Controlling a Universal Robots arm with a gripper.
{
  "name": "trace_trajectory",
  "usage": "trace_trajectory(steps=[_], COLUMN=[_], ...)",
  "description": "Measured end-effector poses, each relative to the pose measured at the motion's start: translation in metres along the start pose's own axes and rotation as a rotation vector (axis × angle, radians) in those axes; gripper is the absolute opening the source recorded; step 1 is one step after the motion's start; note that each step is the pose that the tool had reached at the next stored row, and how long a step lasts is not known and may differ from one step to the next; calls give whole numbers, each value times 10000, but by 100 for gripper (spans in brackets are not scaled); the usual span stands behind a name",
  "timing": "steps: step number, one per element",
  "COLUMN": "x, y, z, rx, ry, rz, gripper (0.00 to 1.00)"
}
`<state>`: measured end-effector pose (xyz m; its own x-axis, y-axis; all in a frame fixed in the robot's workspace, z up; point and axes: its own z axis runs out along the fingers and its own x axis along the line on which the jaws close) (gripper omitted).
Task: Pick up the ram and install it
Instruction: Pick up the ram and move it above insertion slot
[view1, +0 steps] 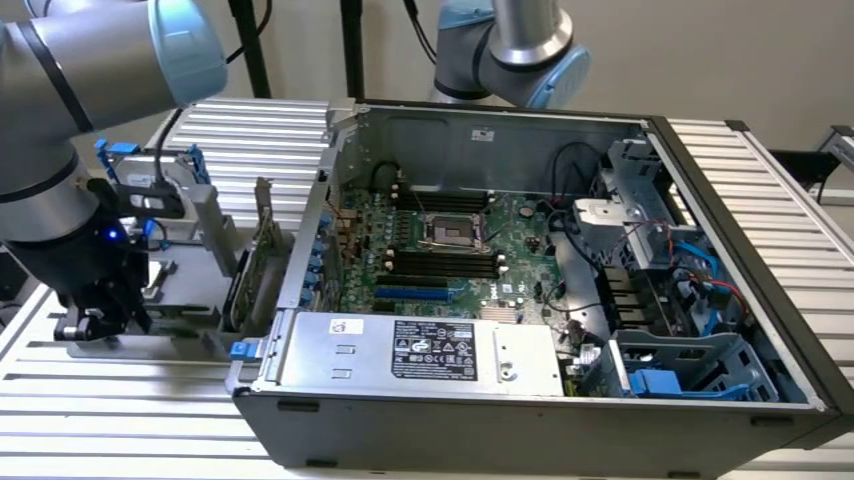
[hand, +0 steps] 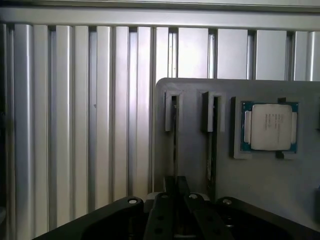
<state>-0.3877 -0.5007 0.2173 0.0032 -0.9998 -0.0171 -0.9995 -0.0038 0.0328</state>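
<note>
We find the gripper (view1: 100, 322) low at the exterior view's left, at the end of the arm (view1: 80, 70). It is down over a grey holder plate (view1: 187, 300) that lies on the ribbed metal table (view1: 120, 410), just beside the open computer case (view1: 534, 430).

In the wrist view its black fingers (hand: 161, 202) stand drawn close together, clenched on a thin dark edge that rises from a narrow slot in the plate. We take this edge for the ram (hand: 175, 181), seen end-on (so its chips do not show). It sits upright in the slot, with the fingers at either side of it. A second narrow slot (hand: 212, 130) runs alongside, and past that a processor chip (hand: 270, 127) lies flat in its own square recess, well apart from the fingers.

In the exterior view a taller green expansion card (view1: 260, 265) stands upright in the holder, between the gripper and the case wall.

Inside the case the motherboard (view1: 441, 240) lies flat, with its long black memory slots (view1: 441, 262) side by side near the processor socket (view1: 447, 232). The boxy grey power supply (view1: 414, 350) fills the near edge of the case. A second arm (view1: 521, 50) hangs behind the case, apart from everything on the table.
</note>
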Motion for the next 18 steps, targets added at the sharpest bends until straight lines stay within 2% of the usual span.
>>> trace_trajectory(steps=[10, 14, 18], x=[-7, -10, -13], y=[-15, -66, -160], z=[-429, -613, -798], rx=[-6, -8, -8], ry=[0, 1, 1], rz=[-1, -1, -1], gripper=[13, 13, 13])
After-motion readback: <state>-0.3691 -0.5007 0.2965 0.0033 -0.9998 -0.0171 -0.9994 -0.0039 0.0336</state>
